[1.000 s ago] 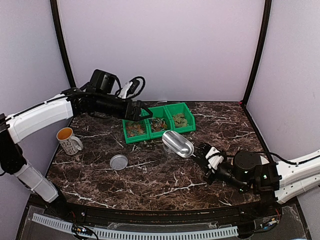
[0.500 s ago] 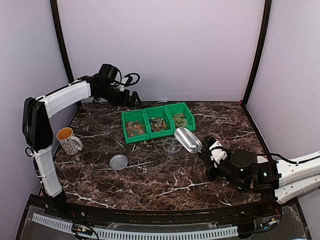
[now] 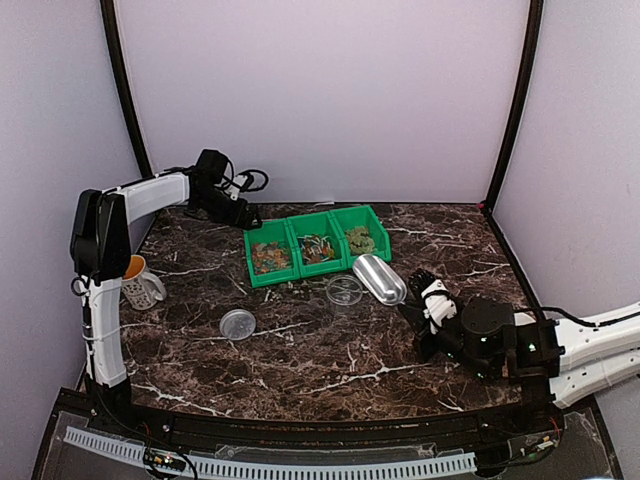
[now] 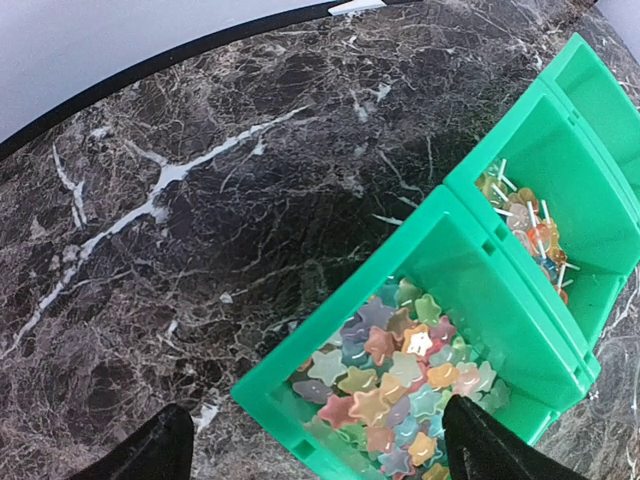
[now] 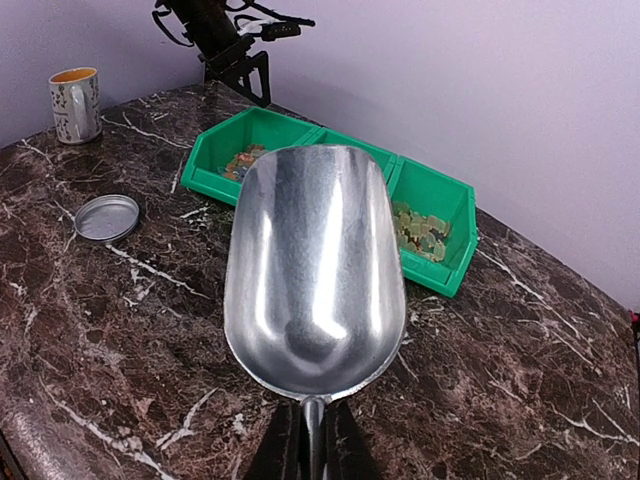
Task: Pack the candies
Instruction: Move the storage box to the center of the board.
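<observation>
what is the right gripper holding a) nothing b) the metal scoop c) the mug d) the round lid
b: in the right wrist view the right gripper is shut on the handle of the metal scoop, whose bowl is empty.

No readable text, label, brand or number anywhere in view.

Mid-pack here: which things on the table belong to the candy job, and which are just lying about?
Belongs to the job:
- candies in the green bins
- metal scoop, held in the right tool
- clear round container
- round lid, probably the container's

Just lying about:
- mug at the left edge
</observation>
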`<state>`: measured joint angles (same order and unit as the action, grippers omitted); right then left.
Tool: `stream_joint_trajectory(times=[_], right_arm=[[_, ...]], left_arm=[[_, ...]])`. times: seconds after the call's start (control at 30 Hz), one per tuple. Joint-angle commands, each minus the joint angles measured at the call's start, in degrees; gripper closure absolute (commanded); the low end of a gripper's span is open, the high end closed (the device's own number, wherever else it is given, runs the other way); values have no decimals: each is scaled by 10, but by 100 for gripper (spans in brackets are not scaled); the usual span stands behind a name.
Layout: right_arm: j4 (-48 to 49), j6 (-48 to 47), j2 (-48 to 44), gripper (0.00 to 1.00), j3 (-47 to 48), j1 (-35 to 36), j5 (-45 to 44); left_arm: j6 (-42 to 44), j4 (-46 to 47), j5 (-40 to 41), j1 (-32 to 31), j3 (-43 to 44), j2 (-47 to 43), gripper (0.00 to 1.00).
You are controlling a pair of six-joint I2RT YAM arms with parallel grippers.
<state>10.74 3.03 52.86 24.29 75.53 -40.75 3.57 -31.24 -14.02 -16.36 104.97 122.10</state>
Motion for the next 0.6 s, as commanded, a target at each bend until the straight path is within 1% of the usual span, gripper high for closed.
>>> stream_joint_trajectory(times=[0.0,0.1,0.17,0.37,0.47,0.57], right_arm=[[9,14,11,100,26,-5,0],[9,16,21,100,32,-5,3],[7,18,28,100,38,-5,6],[1,19,48,100,55,-5,11],[-3,19,56,100,63,-5,12],[-3,21,63,100,67,-5,14]], left_arm=[[27,28,-17,5,18,6,13],[34,39,-22,5,25,22,16],[42,36,-26,5,36,36,20],[60,25,-27,5,71,74,28],[62,25,-24,5,80,86,37],[52,26,-35,5,85,96,54]])
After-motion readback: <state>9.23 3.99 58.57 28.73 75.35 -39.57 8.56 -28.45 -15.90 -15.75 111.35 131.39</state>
